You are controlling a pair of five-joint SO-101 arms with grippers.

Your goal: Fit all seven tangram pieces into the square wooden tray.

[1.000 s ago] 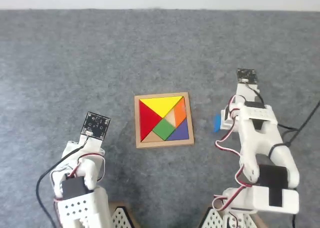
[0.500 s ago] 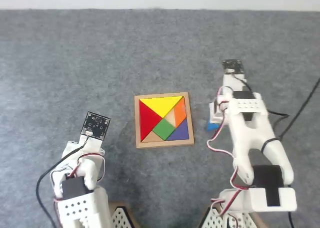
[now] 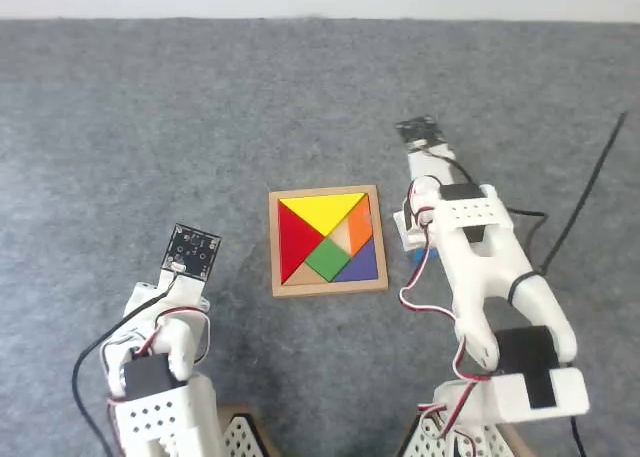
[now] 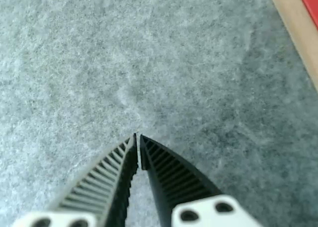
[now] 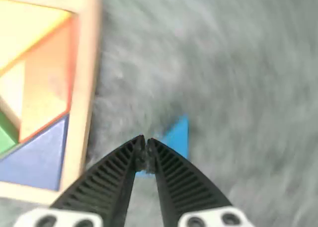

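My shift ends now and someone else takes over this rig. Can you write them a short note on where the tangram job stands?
Left tool: shut, nothing in it, over the grey mat beside the tray.
Right tool: shut, tips at the blue piece, just outside the tray's right edge. I cannot tell whether it is gripped or merely touched.
Done: yellow triangle, red triangle, green square, purple triangle and orange piece lie in the tray.
Left: fit the blue piece and one more. Triangular gaps show at the tray's near left corner and in its middle.
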